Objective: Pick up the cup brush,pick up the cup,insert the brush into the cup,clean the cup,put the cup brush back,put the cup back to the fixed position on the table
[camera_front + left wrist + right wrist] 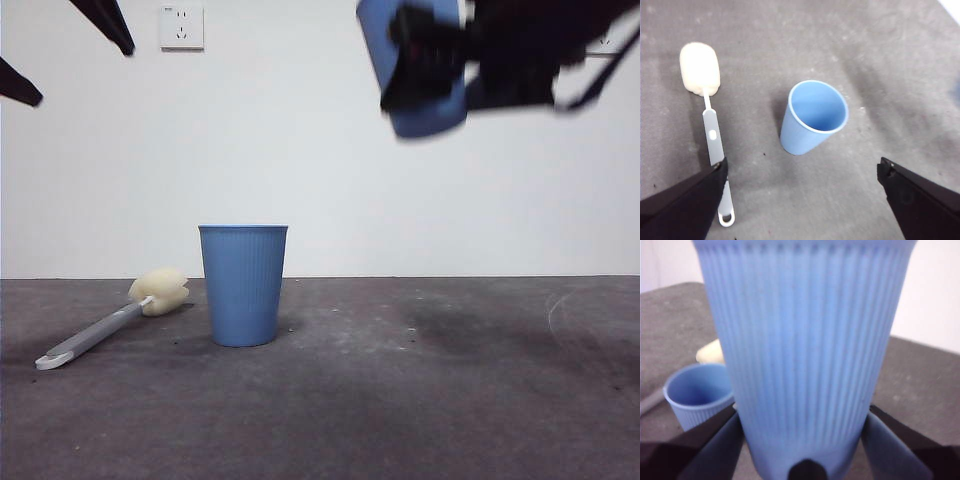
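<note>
Cup brush (112, 322) flat on the surface (420, 400), sponge head beside a second standing tumbler (243, 285). Left end effector (802, 200) spread wide, empty, high above both, likely poised for the brush. Right end effector (802, 440) pinches the cup (420, 70) aloft; rim cut off.

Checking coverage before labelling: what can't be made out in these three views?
- Held cup: front view is motion-blurred, top cut by the edge, middle behind the right gripper.
- Held cup's inside: right wrist view shows only its ribbed wall.
- Cup brush: right wrist view, mostly behind the held cup.
- Brush handle: left wrist view, partly under a left jaw.
- Standing cup: inside unseen in front view.
</note>
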You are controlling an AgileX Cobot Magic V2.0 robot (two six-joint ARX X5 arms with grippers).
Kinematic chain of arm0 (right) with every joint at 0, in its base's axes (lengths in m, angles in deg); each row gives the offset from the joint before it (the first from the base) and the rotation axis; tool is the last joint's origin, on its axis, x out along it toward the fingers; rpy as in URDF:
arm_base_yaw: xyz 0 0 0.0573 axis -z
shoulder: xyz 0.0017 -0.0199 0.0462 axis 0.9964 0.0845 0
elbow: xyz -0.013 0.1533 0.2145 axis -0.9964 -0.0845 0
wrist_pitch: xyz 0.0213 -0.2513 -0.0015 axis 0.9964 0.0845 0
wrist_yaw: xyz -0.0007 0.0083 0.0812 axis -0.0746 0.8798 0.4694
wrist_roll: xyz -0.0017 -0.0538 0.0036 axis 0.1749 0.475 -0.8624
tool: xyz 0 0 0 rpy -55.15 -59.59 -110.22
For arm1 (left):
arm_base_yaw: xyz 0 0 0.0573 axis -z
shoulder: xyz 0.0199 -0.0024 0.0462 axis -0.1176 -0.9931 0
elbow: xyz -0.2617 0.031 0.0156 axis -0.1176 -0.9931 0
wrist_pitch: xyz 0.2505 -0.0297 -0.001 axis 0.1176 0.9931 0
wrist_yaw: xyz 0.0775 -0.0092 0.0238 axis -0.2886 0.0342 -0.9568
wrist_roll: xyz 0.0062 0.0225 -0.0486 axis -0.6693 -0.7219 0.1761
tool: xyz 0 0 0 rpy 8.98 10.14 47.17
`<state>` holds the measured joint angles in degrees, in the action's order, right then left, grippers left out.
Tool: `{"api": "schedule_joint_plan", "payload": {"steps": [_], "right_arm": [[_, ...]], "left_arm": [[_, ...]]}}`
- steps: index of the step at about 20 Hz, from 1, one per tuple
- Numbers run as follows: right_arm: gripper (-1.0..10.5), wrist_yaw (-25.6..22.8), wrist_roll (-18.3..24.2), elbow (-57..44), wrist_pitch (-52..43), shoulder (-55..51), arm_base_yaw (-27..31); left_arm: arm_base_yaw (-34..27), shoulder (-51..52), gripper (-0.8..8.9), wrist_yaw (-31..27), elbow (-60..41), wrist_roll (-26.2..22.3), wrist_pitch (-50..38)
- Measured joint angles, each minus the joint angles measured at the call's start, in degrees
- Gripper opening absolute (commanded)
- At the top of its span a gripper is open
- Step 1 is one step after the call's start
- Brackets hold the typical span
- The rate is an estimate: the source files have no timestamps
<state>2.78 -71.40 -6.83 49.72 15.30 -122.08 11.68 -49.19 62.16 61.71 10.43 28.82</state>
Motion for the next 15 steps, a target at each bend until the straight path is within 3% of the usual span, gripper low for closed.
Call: {"api": "schedule_joint_plan", "payload": {"steps": [9, 15], "right_arm": [[-0.1, 3.72, -2.16, -1.40, -22.43, 26.43, 4.22], [-0.1, 7.58, -4.72, -1.40, -29.40, 33.40, 9.68]], "left_arm": [[0.00, 3.10, 5.03, 0.79, 0.00, -0.35, 2.19], [0.00, 3.10, 5.03, 0.79, 0.00, -1.20, 2.19]]}}
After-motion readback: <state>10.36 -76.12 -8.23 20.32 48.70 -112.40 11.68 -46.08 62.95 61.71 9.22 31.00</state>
